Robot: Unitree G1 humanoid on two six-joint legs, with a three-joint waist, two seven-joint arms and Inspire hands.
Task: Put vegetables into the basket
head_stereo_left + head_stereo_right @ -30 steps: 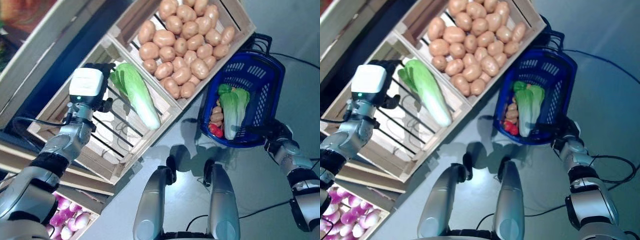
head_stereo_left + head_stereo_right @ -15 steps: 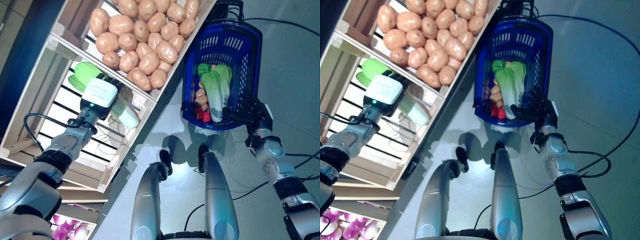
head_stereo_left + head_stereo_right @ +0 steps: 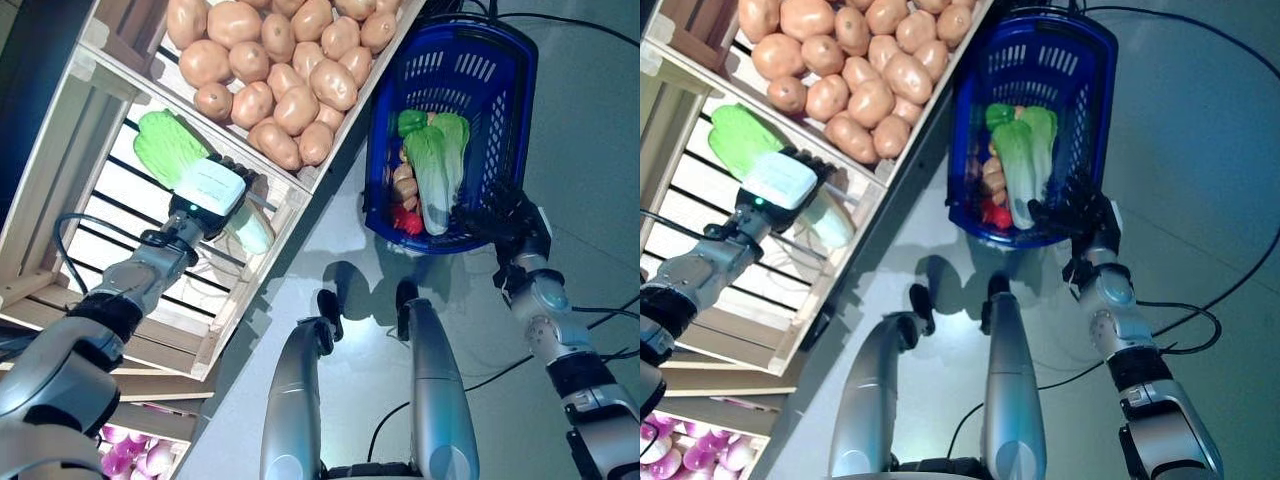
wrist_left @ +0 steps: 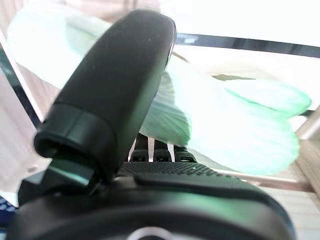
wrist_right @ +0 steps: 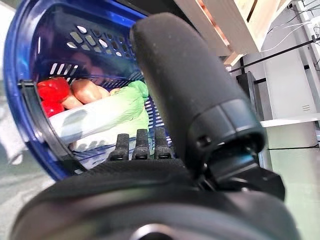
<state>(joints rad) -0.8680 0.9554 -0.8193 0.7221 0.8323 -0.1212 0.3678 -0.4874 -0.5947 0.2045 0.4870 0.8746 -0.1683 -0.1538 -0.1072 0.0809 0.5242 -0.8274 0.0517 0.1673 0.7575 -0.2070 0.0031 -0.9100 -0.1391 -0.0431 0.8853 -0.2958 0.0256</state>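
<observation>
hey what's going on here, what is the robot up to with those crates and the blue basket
The robot is picking vegetables out of wooden crates. Its left hand is down in the slatted crate, fingers open over a napa cabbage that lies there. Its right hand is open at the rim of the blue basket beside the crates. The basket already holds another cabbage, some potatoes and something red. The neighbouring crate is full of potatoes.
</observation>
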